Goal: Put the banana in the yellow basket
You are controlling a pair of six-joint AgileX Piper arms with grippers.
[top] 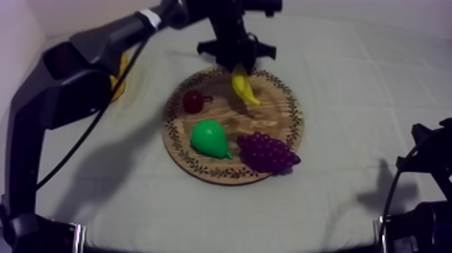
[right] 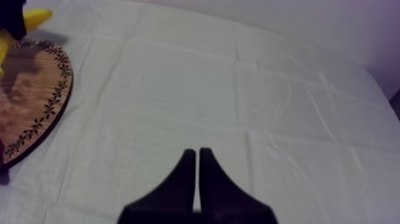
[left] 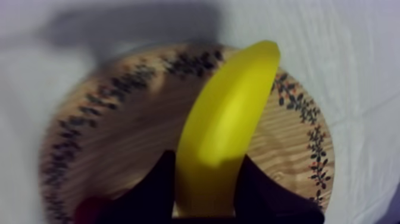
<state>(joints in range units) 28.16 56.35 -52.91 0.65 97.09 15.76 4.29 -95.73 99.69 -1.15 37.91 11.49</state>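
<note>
Curved yellow banana (top: 243,85), clamped in left pincer (top: 236,62), tilted over patterned round wooden board (top: 202,165) near 12 o'clock rim. Yellow basket (top: 122,79) at board's 10 o'clock, partly hidden.

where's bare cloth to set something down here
Bare grey-white cloth lies wide between the round wooden board and my right arm, and in front of the board. Crowded: the board, with green pear, purple grapes and small red fruit.
</note>
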